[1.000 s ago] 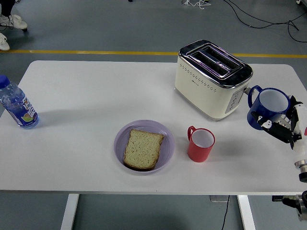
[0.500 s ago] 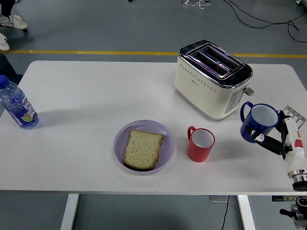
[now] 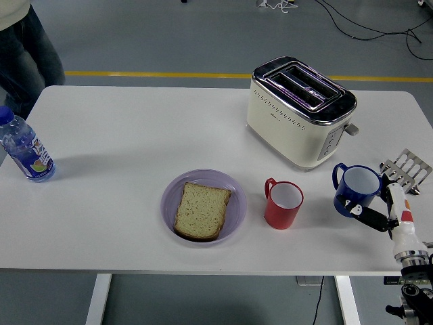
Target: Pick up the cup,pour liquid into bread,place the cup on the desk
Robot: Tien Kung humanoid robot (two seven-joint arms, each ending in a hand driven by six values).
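**Q:** Since a second ago, what do you see changed?

**A:** Lower and nearer, you'll notice: the blue cup (image 3: pixel 356 190) has come down from beside the toaster's (image 3: pixel 300 112) top toward the table (image 3: pixel 122 135) in front of the toaster's right end, and a person's legs (image 3: pixel 27 51) have come into view beyond the table's far left corner.

**Q:** And the right hand?

**A:** Your right hand (image 3: pixel 382 210) sits nearest you, right of the red cup (image 3: pixel 283 204), with black fingers (image 3: pixel 369 217) curled on the blue cup's near side (whether the cup's base fully rests on the table, you cannot tell). The left hand is out of view.

**Q:** Where is everything else, working outward?

**A:** Left of the red cup, just beside it, you have the purple plate (image 3: pixel 235 203) with the bread slice (image 3: pixel 201 210) lying flat on it. Right of the blue cup lies a metal rack (image 3: pixel 408 168). Behind the red cup stands the toaster, slots up. Far left of the toaster, at the table's edge, stands the water bottle (image 3: pixel 24 147), upright.
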